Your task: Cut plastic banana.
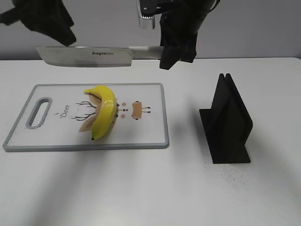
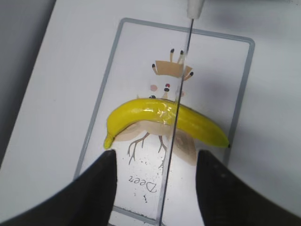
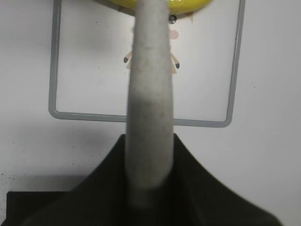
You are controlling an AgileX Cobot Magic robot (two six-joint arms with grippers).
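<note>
Nearest the exterior camera lies the bare white surface [image 1: 141,188], matte and faintly speckled with dark crumbs by the black knife stand [image 1: 226,120], a folded, wedge-shaped block of dull plastic standing at the right of the frame. Behind it, left of centre, the cutting board [image 1: 150,136] lies flat: a smooth white rectangle with a grey rim, a handle slot at its left end and a printed deer drawing. The plastic banana [image 1: 104,112] rests on the board's middle, glossy yellow, curved, with a dark tip toward the camera. The right gripper [image 1: 176,47], draped in black cloth at the upper centre, is clamped on the pale grey handle of the knife [image 1: 89,56]; the right wrist view shows that rounded handle running out between the jaws. The broad steel blade points to the left of the frame, level, and hangs clear above the banana. In the left wrist view the blade's thin edge crosses the fruit near its middle. The left gripper [image 2: 155,188] has its two dark fingers spread apart with nothing between them, hovering above the blade's tip end. The step in hand looks like lining up the cut; next the blade probably needs a straight descent onto the banana's middle, perhaps with the left gripper steadying one end
</note>
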